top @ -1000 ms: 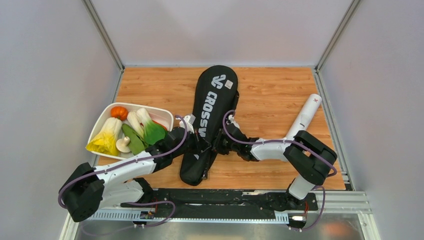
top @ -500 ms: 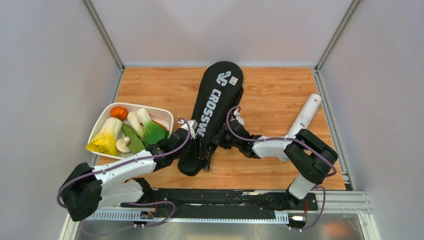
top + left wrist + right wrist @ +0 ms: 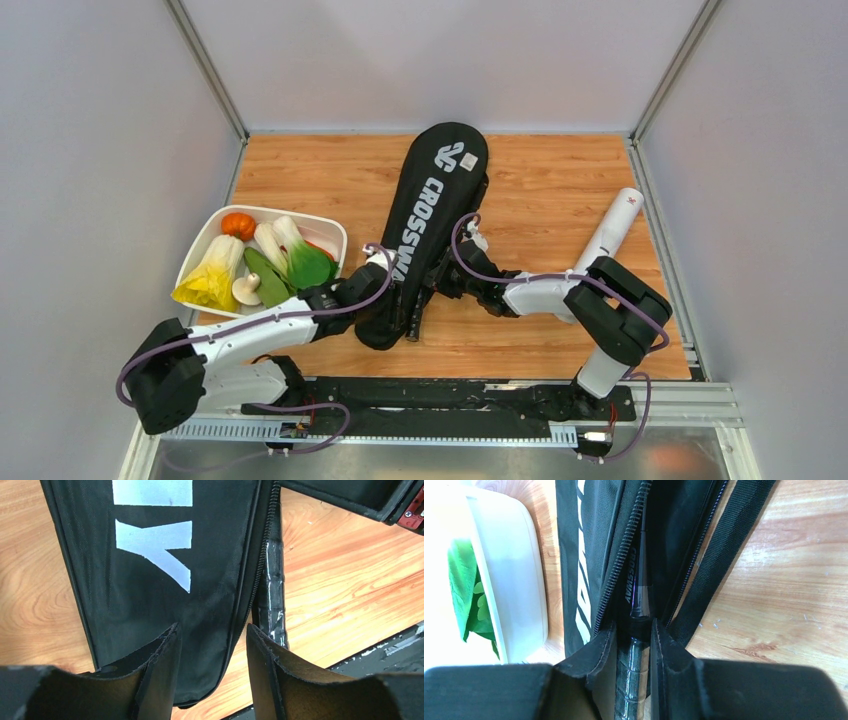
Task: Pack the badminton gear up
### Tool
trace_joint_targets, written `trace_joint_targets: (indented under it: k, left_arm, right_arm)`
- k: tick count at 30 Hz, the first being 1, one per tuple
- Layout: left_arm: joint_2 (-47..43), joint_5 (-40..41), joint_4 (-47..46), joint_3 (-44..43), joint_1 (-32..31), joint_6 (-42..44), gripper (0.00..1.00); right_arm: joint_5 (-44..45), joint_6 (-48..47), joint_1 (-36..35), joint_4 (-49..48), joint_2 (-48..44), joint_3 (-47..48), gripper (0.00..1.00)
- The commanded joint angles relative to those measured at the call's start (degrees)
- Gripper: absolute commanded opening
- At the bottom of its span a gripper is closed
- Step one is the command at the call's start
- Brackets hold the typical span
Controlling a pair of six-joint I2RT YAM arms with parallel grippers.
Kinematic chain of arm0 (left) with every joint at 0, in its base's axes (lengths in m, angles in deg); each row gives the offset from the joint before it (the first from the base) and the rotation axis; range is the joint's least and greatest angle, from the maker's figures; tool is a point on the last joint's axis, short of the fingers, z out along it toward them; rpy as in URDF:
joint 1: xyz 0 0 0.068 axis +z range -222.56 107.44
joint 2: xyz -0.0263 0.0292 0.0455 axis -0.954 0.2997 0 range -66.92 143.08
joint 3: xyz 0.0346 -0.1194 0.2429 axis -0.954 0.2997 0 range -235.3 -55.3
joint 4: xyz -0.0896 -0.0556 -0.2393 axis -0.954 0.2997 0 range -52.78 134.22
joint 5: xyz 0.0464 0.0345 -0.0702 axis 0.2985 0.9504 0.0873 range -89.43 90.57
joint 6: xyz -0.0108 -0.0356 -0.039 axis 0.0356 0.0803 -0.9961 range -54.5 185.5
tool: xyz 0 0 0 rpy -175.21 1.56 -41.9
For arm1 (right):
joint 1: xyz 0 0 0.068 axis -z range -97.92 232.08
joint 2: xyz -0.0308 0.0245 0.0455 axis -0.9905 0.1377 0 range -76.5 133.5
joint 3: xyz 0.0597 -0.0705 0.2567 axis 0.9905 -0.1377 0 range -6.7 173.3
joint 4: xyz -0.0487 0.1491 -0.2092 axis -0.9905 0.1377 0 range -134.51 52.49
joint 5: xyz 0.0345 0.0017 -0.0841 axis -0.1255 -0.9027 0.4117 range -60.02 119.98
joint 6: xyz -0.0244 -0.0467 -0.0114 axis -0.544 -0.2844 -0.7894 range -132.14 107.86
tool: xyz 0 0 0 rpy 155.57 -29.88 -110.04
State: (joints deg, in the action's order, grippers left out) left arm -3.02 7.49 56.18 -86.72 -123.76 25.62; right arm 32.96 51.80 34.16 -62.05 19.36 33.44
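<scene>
The black "CROSSWAY" racket bag (image 3: 430, 210) lies lengthwise on the wooden table, its narrow end toward the arms. My right gripper (image 3: 634, 630) is shut on a racket's glossy black handle (image 3: 633, 680). The racket's thin shaft (image 3: 638, 575) runs into the bag's open zipper. My left gripper (image 3: 212, 635) hovers open just above the bag's narrow end (image 3: 200, 645), holding nothing. In the left wrist view the wrapped handle (image 3: 272, 590) pokes out beside the zipper. The long white tube (image 3: 612, 232) lies at the right. No shuttlecock shows.
A white tray (image 3: 322, 224) of toy vegetables stands left of the bag, close to my left arm, and its wall (image 3: 519, 580) shows in the right wrist view. A black bag strap (image 3: 724, 555) trails over the wood right of the zipper.
The left gripper has opened and let go of the bag's narrow end. The bag slid a little toward the far side. The right gripper kept its grip on the handle.
</scene>
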Motion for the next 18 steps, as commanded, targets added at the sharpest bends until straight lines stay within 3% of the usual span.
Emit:
trace_joint_targets:
  k: [1,9,11,14,16,18]
  left_arm:
    - [2.8,1.9,-0.8,-2.9,-1.0,2.8,0.58]
    - [6.0,4.5,0.0,-3.8,-1.9,3.1,0.56]
    - [6.1,4.6,0.2,-4.2,-2.0,3.2,0.48]
    - [5.9,4.1,0.4,-4.7,-2.1,3.0,0.12]
    - [5.6,3.9,0.6,-4.9,-2.1,2.6,0.02]
    - [4.9,3.6,0.8,-5.0,-2.2,2.4,0.0]
  right_arm:
    - [1.2,0.3,0.1,-4.8,-0.2,1.0,0.0]
    - [1.2,0.4,0.1,-4.8,-0.5,0.7,0.0]
    - [1.3,0.8,0.1,-4.7,-0.5,0.6,0.0]
    - [1.1,1.8,0.2,-5.0,-0.4,0.7,0.0]
    - [1.0,2.3,0.2,-5.1,-0.4,1.0,0.0]
    - [1.0,2.4,0.2,-5.0,-0.4,1.3,0.0]
